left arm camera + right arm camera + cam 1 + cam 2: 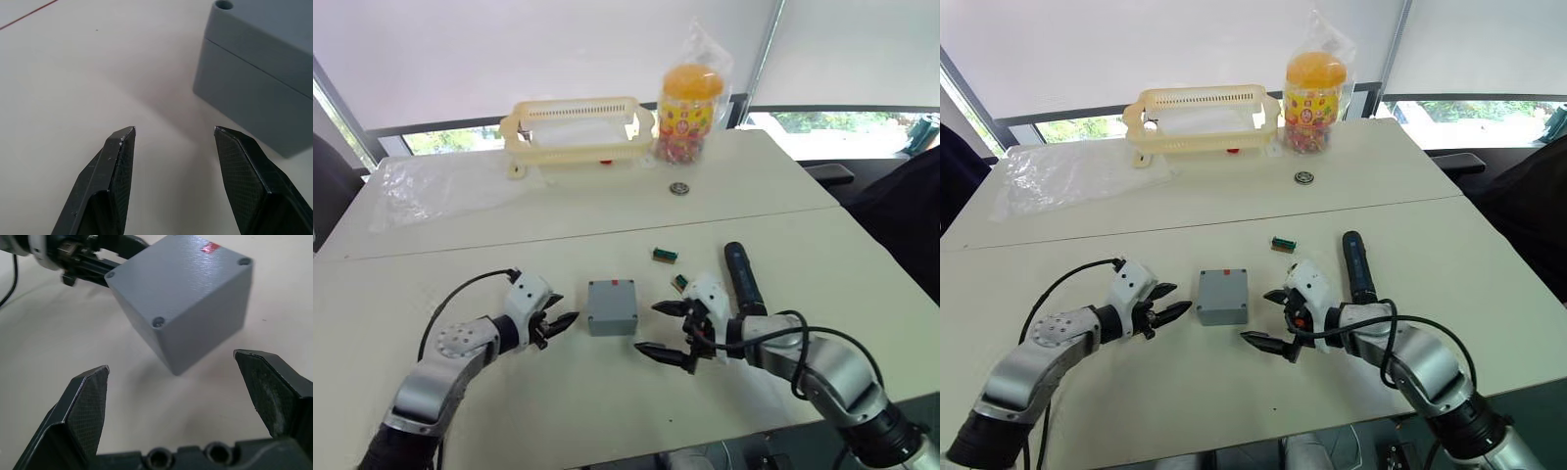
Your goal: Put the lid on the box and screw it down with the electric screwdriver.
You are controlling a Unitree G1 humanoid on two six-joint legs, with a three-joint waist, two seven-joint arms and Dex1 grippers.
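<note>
Both hands are low over the surface and flanking the box (612,306), which sits near the front edge, about midway along it. Left hand (555,326) sits just off the box's left side, fingers spread a little with nothing between them, pointing at bare table beside the box. Right hand (665,329) is opposite, just off the box's right side, fingers spread wide and empty, aimed at a box corner in its wrist view. And look at the box: the lid (183,281) appears already seated on top, corner screw holes showing and a small red mark on its upper face, though whether it is fully flush I can't say from here. So the next piece of business is the electric screwdriver (743,278). It lies on the surface right behind the right hand, touching or nearly touching the wrist, long axis running from the front edge toward the back edge. Right arm is clearly the nearer one; the left is well apart from the tool, with the box between them. Two small green-brown blocks (665,256) lie just behind the box.
</note>
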